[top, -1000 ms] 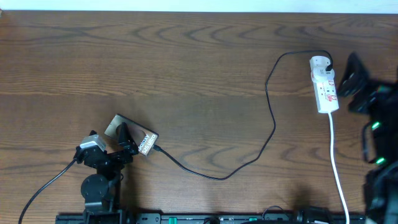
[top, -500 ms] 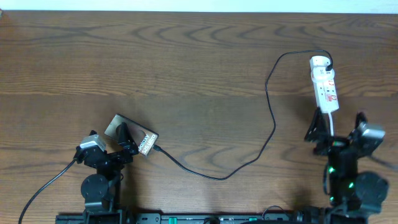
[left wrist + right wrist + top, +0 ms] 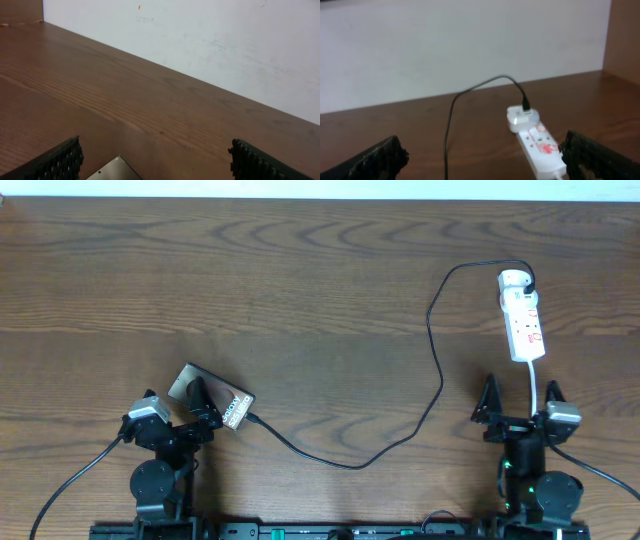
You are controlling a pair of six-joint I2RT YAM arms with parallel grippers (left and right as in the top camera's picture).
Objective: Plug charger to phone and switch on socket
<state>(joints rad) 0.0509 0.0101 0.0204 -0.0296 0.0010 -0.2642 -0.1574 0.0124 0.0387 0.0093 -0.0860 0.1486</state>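
The brown phone (image 3: 210,396) lies tilted at the table's front left, and a corner of it shows in the left wrist view (image 3: 117,170). The black charger cable (image 3: 436,370) runs from the phone's right end in a long curve up to the white plug on the socket (image 3: 523,318) at the far right; the plug tip sits at the phone's edge. The socket also shows in the right wrist view (image 3: 537,144), with the cable (image 3: 451,125). My left gripper (image 3: 200,410) (image 3: 155,160) is open and empty, above the table by the phone. My right gripper (image 3: 518,402) (image 3: 482,157) is open and empty, in front of the socket.
The socket's white lead (image 3: 545,440) runs from its near end down past my right arm to the table's front edge. A white wall (image 3: 460,45) stands behind the table. Bare wooden tabletop (image 3: 320,290) spans the middle and back.
My right arm has pulled back from beside the socket to just in front of it, where its gripper stands open. The left arm, phone and cable have not moved.
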